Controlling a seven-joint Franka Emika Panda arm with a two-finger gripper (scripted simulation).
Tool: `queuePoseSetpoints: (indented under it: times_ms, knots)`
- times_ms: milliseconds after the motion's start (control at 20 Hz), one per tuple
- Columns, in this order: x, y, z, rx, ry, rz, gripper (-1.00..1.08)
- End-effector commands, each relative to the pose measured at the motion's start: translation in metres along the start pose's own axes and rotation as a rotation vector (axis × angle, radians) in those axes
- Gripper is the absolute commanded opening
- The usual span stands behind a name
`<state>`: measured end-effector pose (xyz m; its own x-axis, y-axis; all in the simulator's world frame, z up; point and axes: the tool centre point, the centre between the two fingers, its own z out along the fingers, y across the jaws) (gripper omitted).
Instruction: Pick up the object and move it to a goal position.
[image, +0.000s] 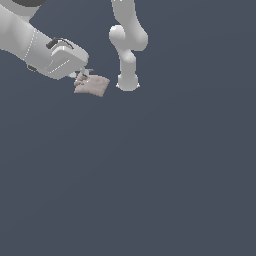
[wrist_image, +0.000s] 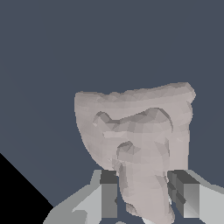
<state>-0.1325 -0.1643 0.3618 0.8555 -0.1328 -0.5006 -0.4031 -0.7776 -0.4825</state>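
Exterior view: gripper (image: 82, 76) at the object (image: 92, 85), just beside the robot base (image: 127, 82).
Wrist view: fingers (wrist_image: 108, 194) open on either side of the object's (wrist_image: 135, 131) ridged end. Grasp step; next, lifting toward the unseen goal.

1. Floor (image: 165, 180): flat, plain dark slate-blue, no markings.
2. Robot base (image: 127, 82) stands on it, near the top of the exterior view.
3. Pinkish-beige lump (image: 92, 85) sits just beside the base, on the exterior view's left.

Ridged pinkish-beige object (wrist_image: 140, 140) between the two grey fingers (wrist_image: 108, 194) of the tool (wrist_image: 146, 197), over the dark worktop (wrist_image: 65, 48).
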Motion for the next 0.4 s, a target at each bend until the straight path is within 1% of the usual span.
queuePoseSetpoints:
  times_ms: [0,150,350]
  knots:
    - [-0.0089,0.0016,-0.0082,0.000,-0.002,0.000,-1.00]
    - [-0.0138,0.0026,-0.0138,0.000,-0.002,-0.001,-1.00]
    - [-0.0140,0.0028,-0.0154,-0.001,-0.002,-0.002,-1.00]
